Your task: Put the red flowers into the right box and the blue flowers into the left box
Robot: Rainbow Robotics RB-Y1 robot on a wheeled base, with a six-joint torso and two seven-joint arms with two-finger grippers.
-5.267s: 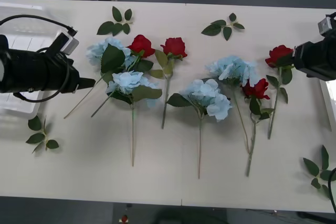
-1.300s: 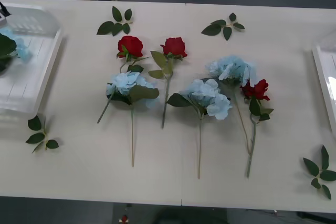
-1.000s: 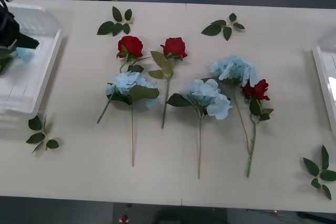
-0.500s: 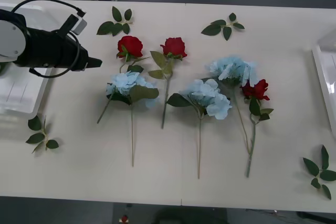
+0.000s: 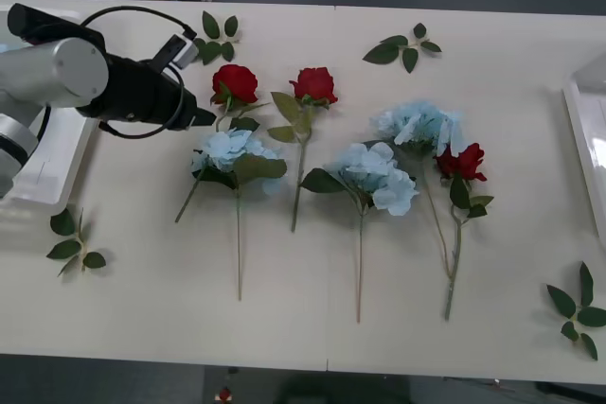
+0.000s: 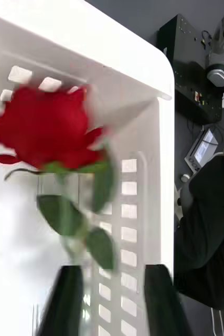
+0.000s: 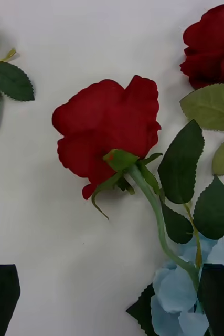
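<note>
My left gripper (image 5: 204, 120) is open just left of the leftmost red flower (image 5: 235, 82), above a blue flower (image 5: 230, 149). In the left wrist view that rose (image 7: 109, 128) lies between and beyond the open gripper (image 7: 112, 304), with blue petals (image 7: 180, 294) by one finger. Two more red flowers (image 5: 314, 84) (image 5: 462, 162) and two blue flowers (image 5: 374, 175) (image 5: 417, 125) lie mid-table. The left box (image 5: 57, 186) is partly hidden behind my left arm. The right wrist view shows a blurred red flower (image 6: 43, 128) over the right box (image 6: 143, 68), its stem just beyond the open right gripper (image 6: 113, 299).
Loose leaf sprigs lie at the back (image 5: 210, 40) (image 5: 405, 46), at the front left (image 5: 74, 238) and at the front right (image 5: 578, 309). The right box's edge (image 5: 589, 153) shows at the table's right end. Bare table lies in front of the stems.
One blue and one red flower have left the table. My left arm has swung from the left box rightward to the leftmost rose.
</note>
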